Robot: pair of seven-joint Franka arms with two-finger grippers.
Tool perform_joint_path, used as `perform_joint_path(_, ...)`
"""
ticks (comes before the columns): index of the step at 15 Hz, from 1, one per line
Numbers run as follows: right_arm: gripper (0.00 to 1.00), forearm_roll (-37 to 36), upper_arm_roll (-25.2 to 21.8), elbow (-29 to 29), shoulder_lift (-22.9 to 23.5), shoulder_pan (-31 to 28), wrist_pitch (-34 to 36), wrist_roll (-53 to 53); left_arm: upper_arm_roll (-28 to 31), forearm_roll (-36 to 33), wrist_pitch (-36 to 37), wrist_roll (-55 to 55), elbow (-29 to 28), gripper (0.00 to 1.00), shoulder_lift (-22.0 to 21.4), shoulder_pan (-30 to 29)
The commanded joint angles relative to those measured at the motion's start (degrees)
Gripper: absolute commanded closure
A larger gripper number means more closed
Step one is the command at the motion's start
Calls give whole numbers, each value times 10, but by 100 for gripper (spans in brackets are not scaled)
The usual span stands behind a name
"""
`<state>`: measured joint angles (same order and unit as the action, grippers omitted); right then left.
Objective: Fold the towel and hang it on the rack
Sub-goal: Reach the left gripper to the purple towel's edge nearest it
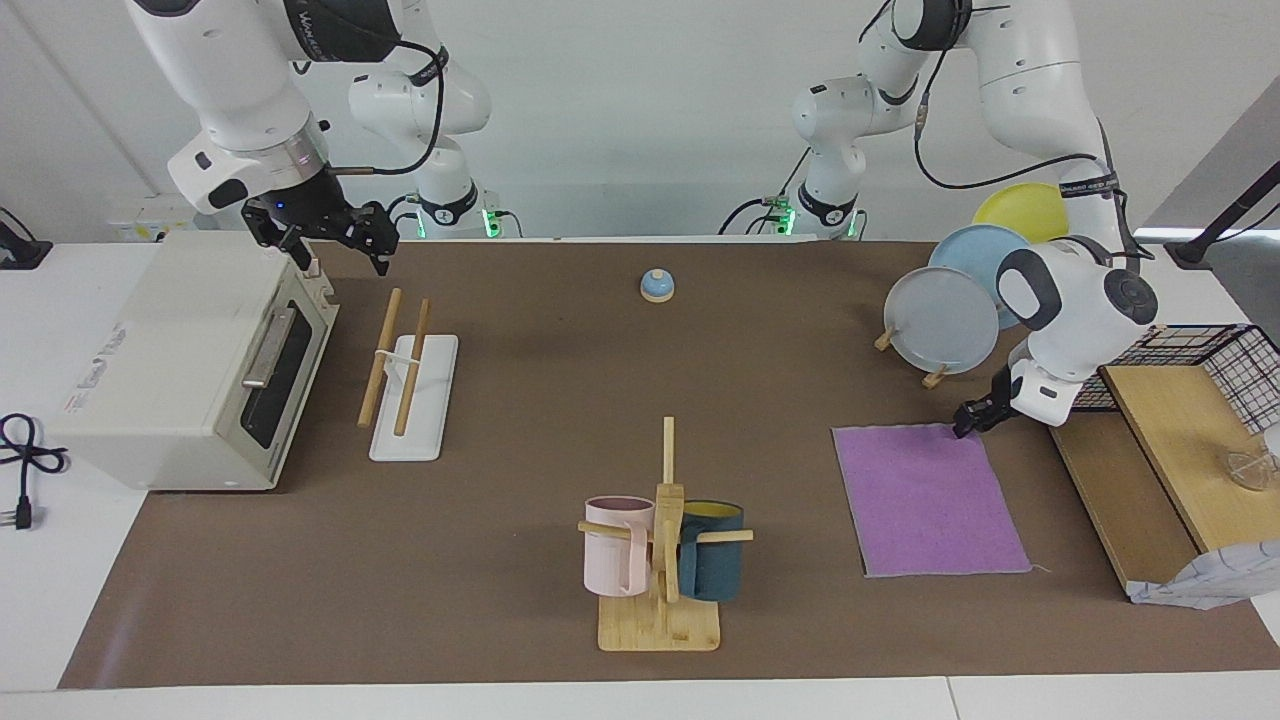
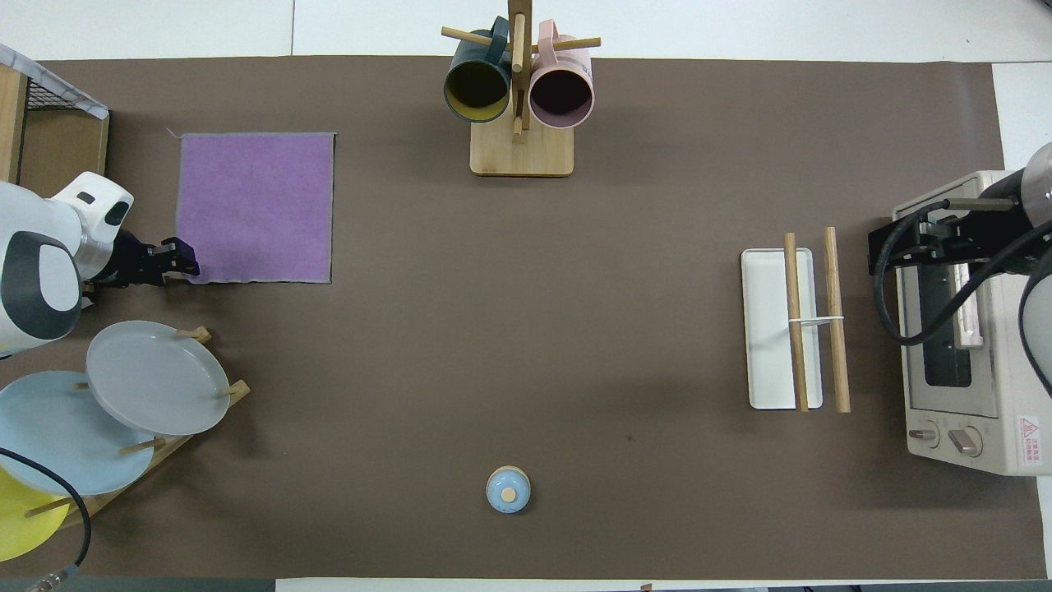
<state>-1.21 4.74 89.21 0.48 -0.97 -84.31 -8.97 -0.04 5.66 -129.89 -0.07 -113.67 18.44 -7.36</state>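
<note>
The purple towel (image 1: 930, 500) (image 2: 255, 205) lies flat on the brown mat toward the left arm's end of the table. My left gripper (image 1: 966, 428) (image 2: 185, 265) is low at the towel's corner nearest the robots, on the side by the wooden shelf. The rack (image 1: 410, 385) (image 2: 789, 329), two wooden rods on a white base, sits toward the right arm's end, beside the toaster oven. My right gripper (image 1: 340, 242) (image 2: 925, 242) waits open and raised over the oven's edge, holding nothing.
A toaster oven (image 1: 190, 350) stands beside the rack. A mug tree (image 1: 665, 540) with two mugs stands mid-table, farther from the robots. A plate stand (image 1: 940, 320) is nearer the robots than the towel. A wooden shelf (image 1: 1160, 450) with a wire basket flanks the towel. A small blue bell (image 1: 657, 286) sits near the robots.
</note>
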Motion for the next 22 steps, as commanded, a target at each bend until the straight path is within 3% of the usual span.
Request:
perform_joint_path(1,0,9,4,9,-8,-3,-2,-1,-2,5,-5,-4,6,68,5,-4)
perform_joint_path(3,0,9,5,9,-8,-3,2,-1,-2,5,1,-3,7,99,5,-3)
perform_joint_path(11,0,9,6,9,-9,-4,1,-1,-3,-4,2,33,10,100,-6,8)
perform_joint_path(14,0,9,6,9,-9,-3,1,-1,-4,-67,21,40,24,100,-24,21)
perform_joint_path(16,0,9,6,9,-9,-3,0,-1,-5,-73,40,39,39,100,-25,27)
perform_joint_path(22,0,9,6,9,-9,-3,2,-1,-6,-75,92,33,39,100,-68,102)
